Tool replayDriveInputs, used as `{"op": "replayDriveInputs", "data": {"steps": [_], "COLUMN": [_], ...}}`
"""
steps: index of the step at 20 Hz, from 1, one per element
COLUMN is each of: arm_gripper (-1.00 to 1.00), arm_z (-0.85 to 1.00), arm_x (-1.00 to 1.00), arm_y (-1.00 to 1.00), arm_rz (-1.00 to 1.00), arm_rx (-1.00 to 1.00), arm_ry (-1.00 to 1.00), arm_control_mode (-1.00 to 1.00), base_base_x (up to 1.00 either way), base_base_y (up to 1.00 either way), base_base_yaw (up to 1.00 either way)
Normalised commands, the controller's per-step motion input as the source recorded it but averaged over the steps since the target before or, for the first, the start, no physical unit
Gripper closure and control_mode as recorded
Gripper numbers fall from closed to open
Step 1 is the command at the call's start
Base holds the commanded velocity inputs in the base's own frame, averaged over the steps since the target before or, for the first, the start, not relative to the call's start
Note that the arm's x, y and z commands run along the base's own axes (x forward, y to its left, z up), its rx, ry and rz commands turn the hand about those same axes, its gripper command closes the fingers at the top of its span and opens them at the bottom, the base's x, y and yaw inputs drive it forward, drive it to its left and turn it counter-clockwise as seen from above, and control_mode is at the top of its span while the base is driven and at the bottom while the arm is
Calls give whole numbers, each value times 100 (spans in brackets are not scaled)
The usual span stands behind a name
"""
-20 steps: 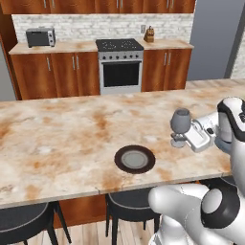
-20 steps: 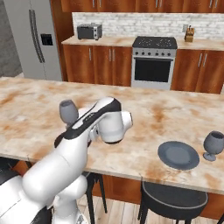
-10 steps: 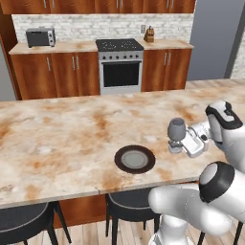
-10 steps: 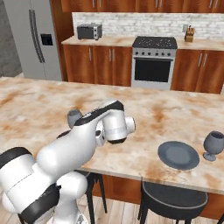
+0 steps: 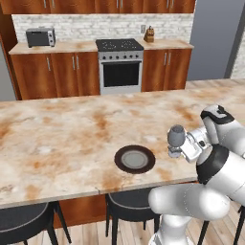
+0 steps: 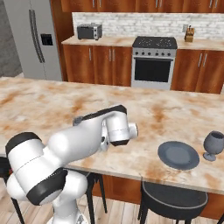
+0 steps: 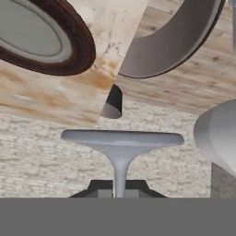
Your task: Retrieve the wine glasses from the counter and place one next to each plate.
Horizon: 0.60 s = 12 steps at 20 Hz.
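Observation:
My gripper (image 5: 178, 151) is shut on the stem of a grey wine glass (image 5: 175, 136). It holds the glass upright, just above the island top (image 5: 62, 143) and to the right of a dark plate with a brownish rim (image 5: 134, 159). In the hand view the glass's round foot (image 7: 122, 138) sits above my gripper (image 7: 120, 188), with the plate (image 7: 39, 37) at the upper left. The other wine glass (image 6: 214, 143) stands on the island beside a plain dark grey plate (image 6: 178, 155). My arm hides most of the held glass in the right base view. The counter is in view.
Black stools (image 5: 129, 206) stand under the island's near edge, and one seat (image 7: 175, 41) is in the hand view. Wood cabinets with a stove (image 5: 120, 67), a toaster oven (image 5: 40, 37) and a knife block (image 5: 150, 34) line the far wall. A fridge (image 6: 30, 39) stands at the left.
My gripper has carried the wine glass down and a little toward the brown-rimmed plate. The plates and the other glass have stayed where they were.

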Motion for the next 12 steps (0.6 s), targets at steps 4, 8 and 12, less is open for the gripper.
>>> {"op": "replayDriveInputs", "data": {"steps": [4,8,12], "arm_gripper": [100,100,100], "arm_z": [-32,-28,-30], "arm_x": [16,25,29], "arm_y": [0,0,0], "arm_rz": [-6,-7,-7], "arm_rx": [-1,0,0], "arm_ry": [-4,0,0], "arm_control_mode": [-100,-100,-100], "base_base_x": [0,0,0], "base_base_y": [0,0,0], "base_base_yaw": [0,0,0]}}
